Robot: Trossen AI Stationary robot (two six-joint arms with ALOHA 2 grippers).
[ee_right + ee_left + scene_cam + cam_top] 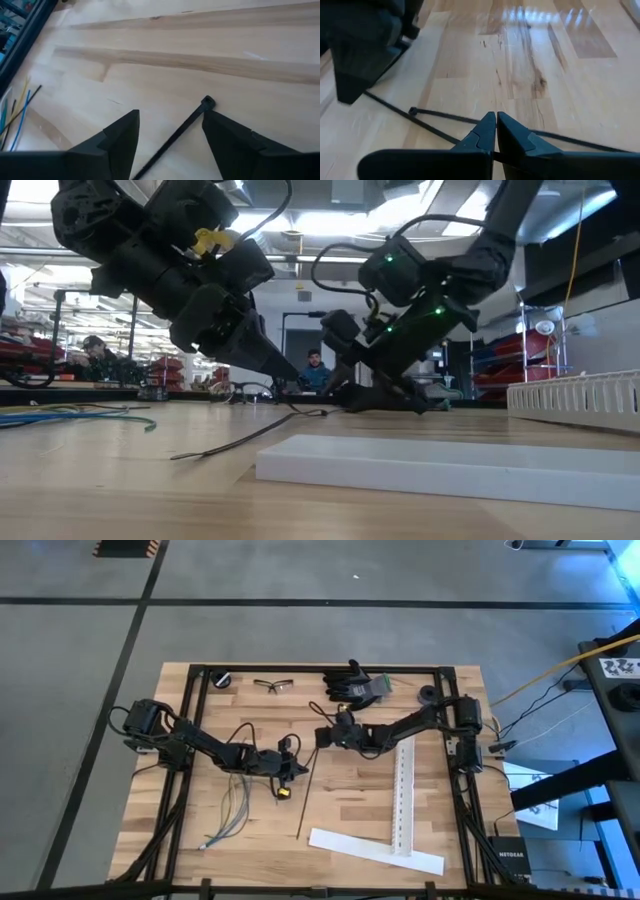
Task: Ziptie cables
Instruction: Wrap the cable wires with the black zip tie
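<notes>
High view puts the table (pixel 340 790) under both arms, and you have most of the job still ahead. The cables (pixel 228 810) lie loose and unbundled, fanned out on the side of the long ziptie (pixel 306 790) where the left arm works, well apart from it. Nothing is wrapped round them yet.

Your left gripper (pixel 496 125) is low on the wood just beside the ziptie's upper half, its fingers pressed together; a thin black strip runs under the tips, and I judge it is pinching that strip, though the contact itself is hidden. A second black strip with a small head (pixel 413 110) crosses it close by.

Your right gripper (pixel 170 131) sits at the ziptie's top end, fingers about half open, holding nothing; the ziptie's head (pixel 208 102) lies on the wood between them.

The ziptie looks straight, thin and stiff, flat on the table, its loop not formed. The cables look limp, slightly curved, pale blue, grey and greenish. You still need to gather them, wrap, thread and pull tight.
</notes>
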